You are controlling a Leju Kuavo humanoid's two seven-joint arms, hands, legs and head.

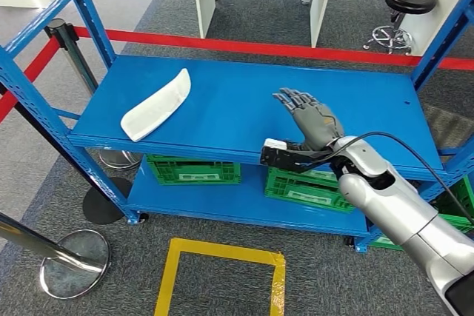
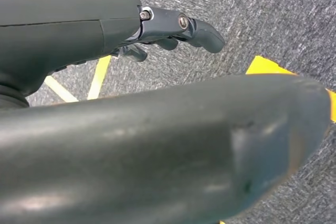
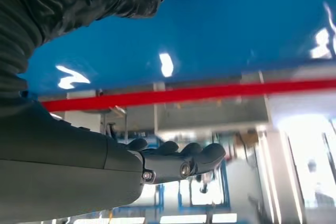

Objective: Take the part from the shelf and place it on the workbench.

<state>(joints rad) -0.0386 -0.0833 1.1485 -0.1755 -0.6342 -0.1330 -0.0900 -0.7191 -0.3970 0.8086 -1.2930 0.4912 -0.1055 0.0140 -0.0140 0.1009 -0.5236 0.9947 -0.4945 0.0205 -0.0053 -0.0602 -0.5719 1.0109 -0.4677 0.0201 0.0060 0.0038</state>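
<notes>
Hung over grey carpet and yellow floor tape (image 1: 178,275): left hand (image 2: 174,30), fingers loosely apart, nothing held. Reached over the blue shelf (image 1: 240,105): right hand (image 1: 310,118), fingers spread, empty. Lay farther left on that shelf, well apart: white part (image 1: 156,104), long, slightly curved, flat.

Blue metal shelf (image 1: 246,101) spans the middle of the head view, its top deck carrying one white elongated part (image 1: 157,105) lying flat at centre left, angled toward the upper right. Lower deck (image 1: 224,201) holds green plastic crates (image 1: 194,169), one at lower centre left, another at lower centre right. Shelf stands on grey carpet floor (image 1: 335,271) marked with yellow tape (image 1: 224,253) at bottom centre.
</notes>
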